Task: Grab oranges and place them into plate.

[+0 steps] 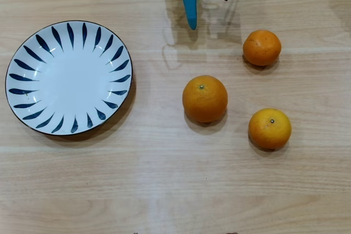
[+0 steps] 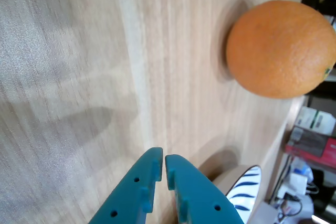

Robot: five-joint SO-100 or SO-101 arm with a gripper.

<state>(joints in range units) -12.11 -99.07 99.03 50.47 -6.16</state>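
Note:
Three oranges lie on the wooden table in the overhead view: a larger one (image 1: 204, 98) in the middle, one (image 1: 261, 47) at the upper right and one (image 1: 269, 129) at the lower right. The white plate (image 1: 33, 89) with navy leaf strokes sits empty at the left. My blue gripper (image 1: 191, 24) hangs at the top centre, above the oranges in the picture and apart from all of them. In the wrist view my gripper (image 2: 163, 162) is shut with nothing between its fingers. One orange (image 2: 278, 48) lies ahead at the upper right, and a sliver of the plate (image 2: 247, 187) shows at the bottom right.
The light wooden table (image 1: 164, 179) fills the overhead view. In the wrist view, boxes and cables (image 2: 312, 140) stand beyond the table's edge at the right.

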